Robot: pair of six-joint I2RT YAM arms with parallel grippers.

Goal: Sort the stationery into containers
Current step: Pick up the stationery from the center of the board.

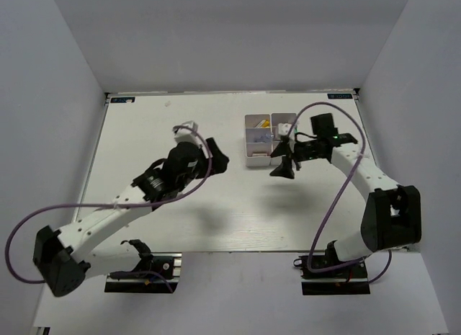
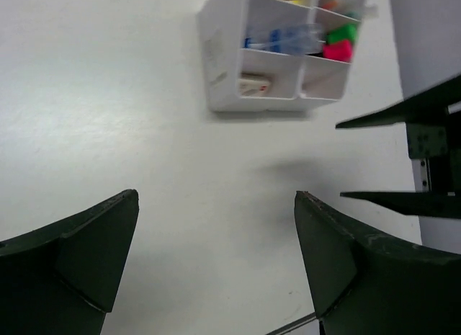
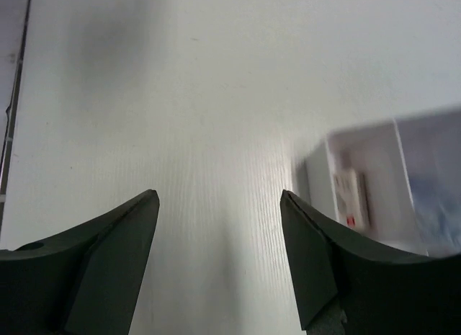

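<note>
Since no loose stationery shows on the bench [image 1: 144, 133], the sorting looks close to finished. The marker [image 2: 284, 39], highlighters [image 2: 337, 50] and an eraser [image 2: 253, 83] each lie in their own compartment of the box [image 2: 222, 65], far and right of centre. The left gripper [image 2: 216, 197] and right gripper [image 3: 218, 195] hover wide and empty beside it, probably to leave it clear.
</note>
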